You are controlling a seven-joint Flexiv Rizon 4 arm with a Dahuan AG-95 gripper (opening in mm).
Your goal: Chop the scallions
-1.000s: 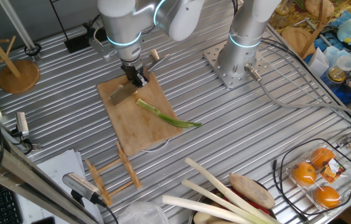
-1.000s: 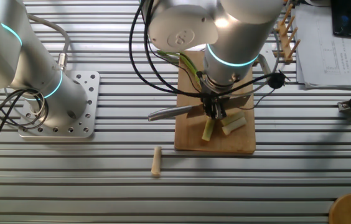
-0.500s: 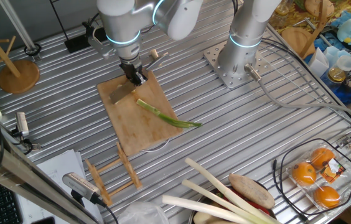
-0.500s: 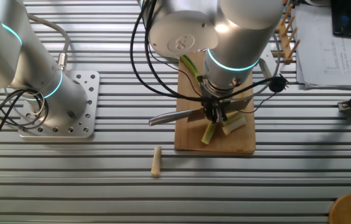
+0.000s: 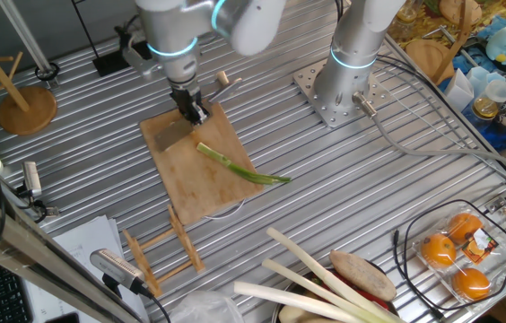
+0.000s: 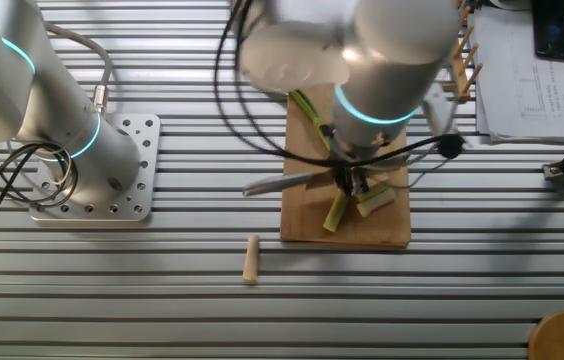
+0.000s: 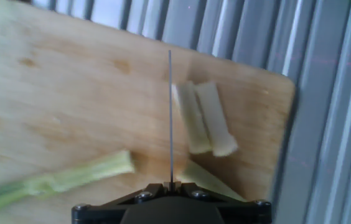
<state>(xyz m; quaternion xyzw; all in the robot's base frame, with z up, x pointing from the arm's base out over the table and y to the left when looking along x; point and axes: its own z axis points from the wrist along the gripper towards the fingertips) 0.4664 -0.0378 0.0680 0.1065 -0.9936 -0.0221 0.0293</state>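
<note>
The scallions lie on the wooden cutting board [image 5: 201, 188]: one long stalk [image 5: 239, 167] running from a pale cut end to a dark green tip, and short pale cut pieces [image 6: 374, 198] near the board's end. In the hand view the stalk's cut end [image 7: 76, 179] lies left of the knife blade [image 7: 170, 118], and two cut pieces [image 7: 203, 118] lie just right of it. My gripper [image 5: 195, 109] is shut on the knife [image 6: 282, 183] and holds it over the board's far end, between stalk and pieces.
Thick pale leek stalks [image 5: 325, 278] and a clear plastic pack of oranges [image 5: 459, 256] sit at the front right. A small wooden rack [image 5: 159, 251] stands by the board's near end. A wooden dowel [image 6: 251, 259] lies off the board. A second arm's base [image 5: 334, 90] is bolted behind.
My arm with the knife has shifted slightly toward the board's far end and is blurred with motion. The stalk and cut pieces stay where they were.
</note>
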